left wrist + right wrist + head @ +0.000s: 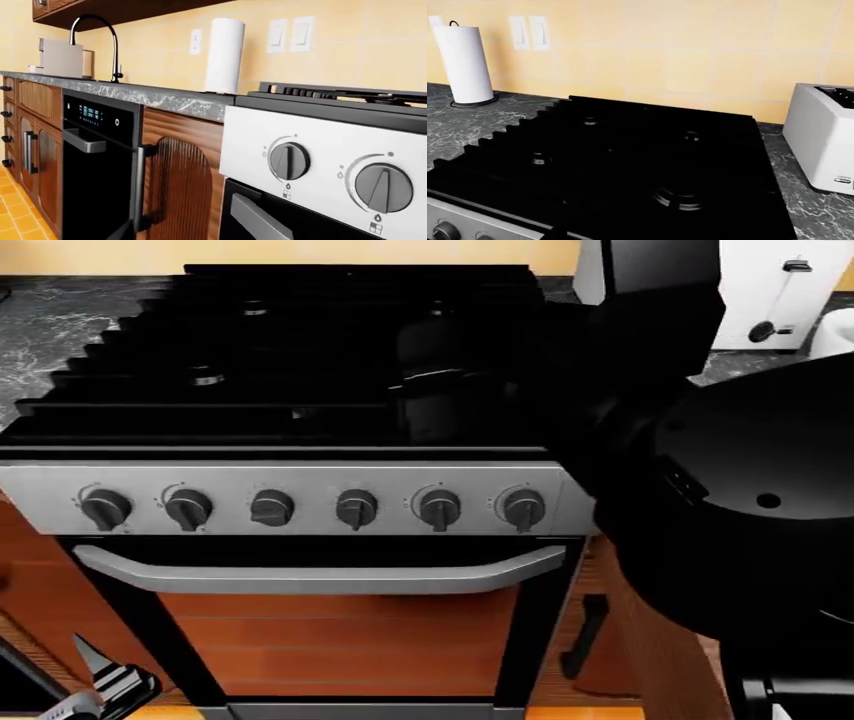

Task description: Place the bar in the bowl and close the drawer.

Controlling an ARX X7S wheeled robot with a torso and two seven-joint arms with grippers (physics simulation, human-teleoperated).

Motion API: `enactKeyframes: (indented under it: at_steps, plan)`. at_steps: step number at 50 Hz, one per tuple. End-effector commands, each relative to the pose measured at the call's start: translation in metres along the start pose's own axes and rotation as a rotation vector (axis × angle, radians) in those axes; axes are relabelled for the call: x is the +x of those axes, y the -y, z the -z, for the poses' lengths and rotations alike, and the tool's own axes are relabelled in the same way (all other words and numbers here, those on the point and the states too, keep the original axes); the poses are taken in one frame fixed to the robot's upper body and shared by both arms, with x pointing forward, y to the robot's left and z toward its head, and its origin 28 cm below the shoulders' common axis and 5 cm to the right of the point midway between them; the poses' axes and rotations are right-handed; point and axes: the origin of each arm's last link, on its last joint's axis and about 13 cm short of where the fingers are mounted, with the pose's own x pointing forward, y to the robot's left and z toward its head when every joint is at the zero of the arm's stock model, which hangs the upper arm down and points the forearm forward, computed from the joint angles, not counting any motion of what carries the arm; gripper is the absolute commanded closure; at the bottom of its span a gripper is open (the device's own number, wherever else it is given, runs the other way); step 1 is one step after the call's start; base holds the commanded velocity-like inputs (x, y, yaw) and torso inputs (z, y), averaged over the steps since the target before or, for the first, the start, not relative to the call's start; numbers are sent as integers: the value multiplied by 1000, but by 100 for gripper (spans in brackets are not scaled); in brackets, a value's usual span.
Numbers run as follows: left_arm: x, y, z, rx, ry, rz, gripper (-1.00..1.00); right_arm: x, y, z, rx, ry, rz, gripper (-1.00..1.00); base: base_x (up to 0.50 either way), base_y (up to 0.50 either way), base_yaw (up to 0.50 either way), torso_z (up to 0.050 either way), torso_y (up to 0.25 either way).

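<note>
stove front (307, 480): brushed metal | countertop (467, 125): veined stone | toaster (820, 135): glossy white

Black stove (307, 360) with six knobs (356, 508), white toaster (827, 137) right of it, paper towel roll (466, 65) on the grey counter (467, 125)

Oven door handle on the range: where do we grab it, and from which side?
Take the oven door handle at mid-span, coming straight in from the front with the jaws set one above and one below the bar. It is a long horizontal bar whose ends curve back into the door, so the middle likely has the most room behind it.
</note>
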Motion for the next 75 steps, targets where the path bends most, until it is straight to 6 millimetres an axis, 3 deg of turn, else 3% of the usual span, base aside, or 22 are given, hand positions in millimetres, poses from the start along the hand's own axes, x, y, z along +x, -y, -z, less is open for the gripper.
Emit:
enactKeyframes:
  at_steps: [1,30,45,56,75]
  plan:
    - [0,-1,1,-3,-2,1,-100,1,-4,2,2,-9,-13,-100,-1,383,0,0,0]
    - [5,-2,10,-5,-24,42,-100,2,-6,26,67,6,18,-100,-1,422,0,0,0]
    - [8,0,9,-3,-23,55,-100,-16,-12,34,-30,125,85,-100,0,1,0,0,0]
    - [8,0,11,-7,-27,70,-100,-32,-19,60,-127,237,159,-100,-84,0,0,0,0]
    - [5,-1,18,-17,-41,86,-100,-27,-24,63,-169,254,174,-100,-500,-1,0,0,0]
